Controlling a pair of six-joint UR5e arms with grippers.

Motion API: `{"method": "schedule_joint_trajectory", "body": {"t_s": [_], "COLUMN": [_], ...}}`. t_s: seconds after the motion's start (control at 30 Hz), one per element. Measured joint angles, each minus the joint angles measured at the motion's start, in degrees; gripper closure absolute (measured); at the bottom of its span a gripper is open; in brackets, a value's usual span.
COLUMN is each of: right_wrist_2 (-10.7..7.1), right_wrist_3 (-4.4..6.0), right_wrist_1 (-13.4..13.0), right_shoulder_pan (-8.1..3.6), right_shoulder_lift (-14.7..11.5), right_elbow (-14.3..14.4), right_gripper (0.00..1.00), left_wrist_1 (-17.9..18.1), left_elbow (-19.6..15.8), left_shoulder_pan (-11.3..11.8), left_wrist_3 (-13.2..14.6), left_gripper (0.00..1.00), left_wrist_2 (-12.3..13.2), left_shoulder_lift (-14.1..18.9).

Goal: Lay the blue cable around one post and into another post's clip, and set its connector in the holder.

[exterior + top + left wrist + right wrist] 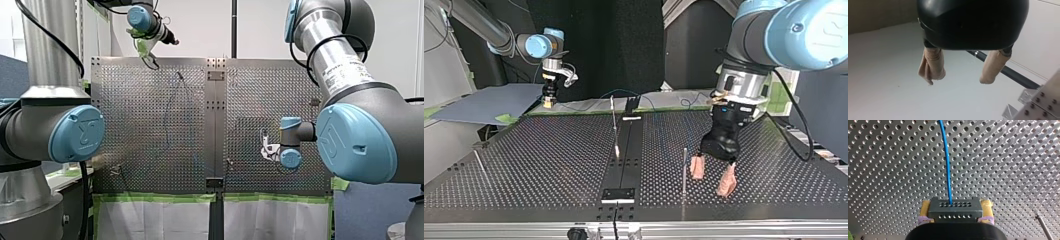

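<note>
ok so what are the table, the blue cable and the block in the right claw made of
Perforated silver table: metal, likely aluminium; brushed sheen, drilled holes.
Thin blue cable: probably plastic-sheathed wire; smooth, glossy, bends in a curve.
Dark grey rectangular connector block in my right claw: seemingly moulded plastic; matte, rows of small holes.

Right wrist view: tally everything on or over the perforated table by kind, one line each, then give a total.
blue cable: 1
connector: 1, clamped between the pads
yellow pads: 2
metal post: 1
Total: 5
</note>
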Motion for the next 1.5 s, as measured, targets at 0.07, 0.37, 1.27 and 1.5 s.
{"method": "schedule_joint_trajectory", "body": {"t_s": [0.07, 0.37, 1.27, 1.5], "right_wrist_2": [-0.01, -0.03, -0.02, -0.03], "right_wrist_3": [0.02, 0.05, 0.08, 0.06], "right_wrist_1": [0.1, 0.1, 0.3, 0.3], "right_shoulder_pan": [0.01, 0.01, -0.02, -0.05], "right_shoulder_lift": [0.0, 0.0, 0.0, 0.0], "right_elbow": [0.0, 0.0, 0.0, 0.0], "right_gripper": [0.8, 0.8, 0.8, 0.8], "left_wrist_1": [-0.8, -2.2, -2.2, -2.2], "left_elbow": [0.0, 0.1, 0.1, 0.1], "left_shoulder_pan": [0.0, 0.0, -0.3, -0.2], "left_wrist_3": [0.9, 5.3, 19.2, 22.7], "left_gripper": [0.0, 0.0, 0.0, 0.0], "left_wrist_2": [0.0, 0.0, 0.1, 0.0], "left_shoulder_lift": [0.0, 0.0, 0.0, -0.1]}}
